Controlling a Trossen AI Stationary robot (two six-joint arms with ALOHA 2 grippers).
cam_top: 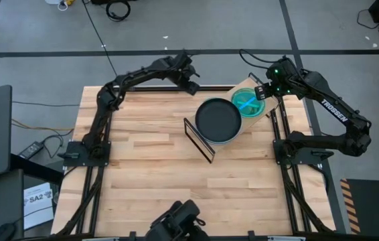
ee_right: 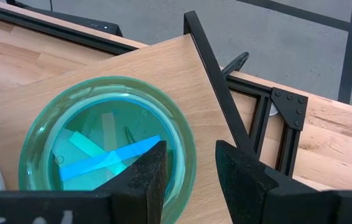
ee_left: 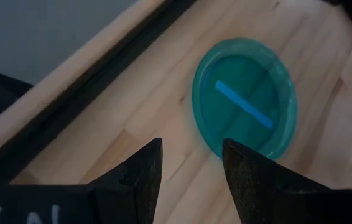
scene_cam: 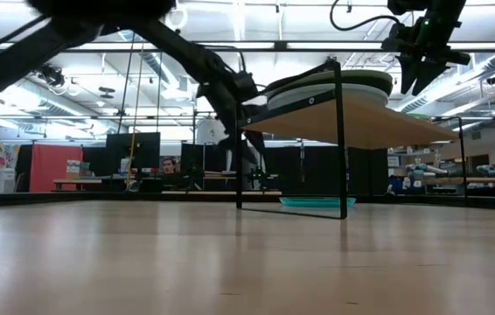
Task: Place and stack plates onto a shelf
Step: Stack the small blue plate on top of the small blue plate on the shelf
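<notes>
The right gripper (cam_top: 262,93) hung unclenched, seemingly just above the teal plate (cam_top: 248,103), at its two-o'clock rim on the shelf (cam_top: 242,86).

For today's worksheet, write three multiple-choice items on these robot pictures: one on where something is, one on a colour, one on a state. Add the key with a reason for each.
1. Which gripper is over the small teal plate?
A. the left gripper
B. the right gripper
C. neither gripper

2. What colour is the top plate of the stack on the shelf?
A. orange
B. light blue
C. black

3. How do the left gripper's fingers stand?
A. apart, with nothing between them
B. shut on a plate
C. shut on the shelf's frame

Key:
1 B: in the high view the right gripper sits at the edge of the teal plate, while the left gripper is off to the side.
2 C: the black plate tops the stack on the shelf.
3 A: the left wrist view shows bare wood in the gap.
</notes>
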